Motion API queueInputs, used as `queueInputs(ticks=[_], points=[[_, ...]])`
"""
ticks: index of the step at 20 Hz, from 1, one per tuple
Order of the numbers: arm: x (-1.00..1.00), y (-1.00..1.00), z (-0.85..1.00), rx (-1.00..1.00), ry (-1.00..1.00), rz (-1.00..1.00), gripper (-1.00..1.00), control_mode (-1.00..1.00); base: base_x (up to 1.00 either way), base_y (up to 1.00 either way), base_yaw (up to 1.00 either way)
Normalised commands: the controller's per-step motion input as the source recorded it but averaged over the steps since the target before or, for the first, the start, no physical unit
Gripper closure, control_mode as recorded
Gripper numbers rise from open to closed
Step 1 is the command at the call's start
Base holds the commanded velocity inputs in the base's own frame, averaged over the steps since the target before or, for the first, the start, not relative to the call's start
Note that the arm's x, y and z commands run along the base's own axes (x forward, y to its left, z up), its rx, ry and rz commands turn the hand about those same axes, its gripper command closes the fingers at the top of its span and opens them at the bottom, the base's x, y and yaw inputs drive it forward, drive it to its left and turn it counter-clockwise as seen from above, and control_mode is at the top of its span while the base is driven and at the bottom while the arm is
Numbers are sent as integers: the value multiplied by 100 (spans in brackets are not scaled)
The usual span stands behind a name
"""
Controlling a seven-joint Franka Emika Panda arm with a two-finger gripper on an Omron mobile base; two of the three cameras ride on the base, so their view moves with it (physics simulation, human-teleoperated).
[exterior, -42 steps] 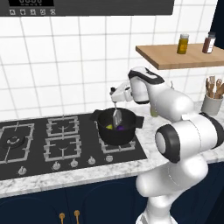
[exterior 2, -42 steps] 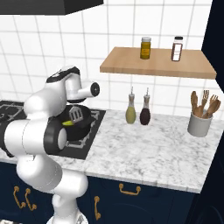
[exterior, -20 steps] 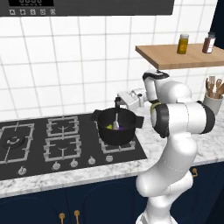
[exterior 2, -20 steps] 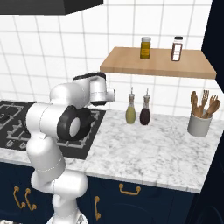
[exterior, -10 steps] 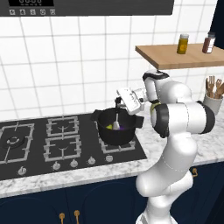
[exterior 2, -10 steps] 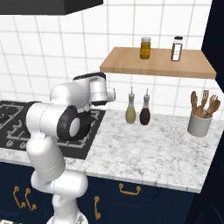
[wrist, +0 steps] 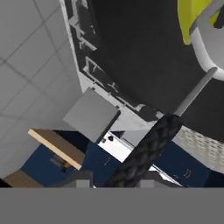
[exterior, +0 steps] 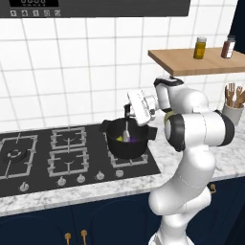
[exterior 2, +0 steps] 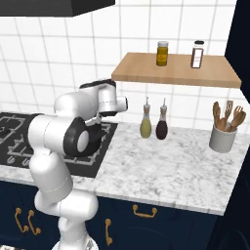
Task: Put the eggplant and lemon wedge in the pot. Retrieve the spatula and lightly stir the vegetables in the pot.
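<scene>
Centre frame, above the pot [exterior: 125,144]: gripper [exterior: 129,114] over the upright spatula [exterior: 126,133], grip impossible to tell.

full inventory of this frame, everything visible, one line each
pot: 1, black, on the front right burner of the stove
eggplant: 1, purple, inside the pot
lemon wedge: 1, yellow, inside the pot
spatula: 1, silver blade, dark handle, blade down in the pot
stove: 1, black, set in the counter
counter: 1, grey-white marble
shelf: 1, wood, on the wall
jars: 2, one amber, one with dark contents, on the shelf
bottles: 2, one olive, one dark, on the counter by the wall
utensil cup: 1, grey, holding wooden utensils
gripper: 1, white, above the pot, at the spatula's handle
</scene>
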Motion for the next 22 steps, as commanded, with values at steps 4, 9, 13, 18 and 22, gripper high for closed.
queueInputs(ticks=[4,9,13,18,22], points=[[0,-18,0,-20,1,-27,100,-100,0,0,0],[0,-15,0,0,21,-22,100,-100,0,0,0],[-8,19,0,31,36,-1,100,-100,0,0,0],[8,24,3,27,21,0,100,-100,0,0,0],[12,-19,0,0,1,-2,100,-100,0,0,0]])
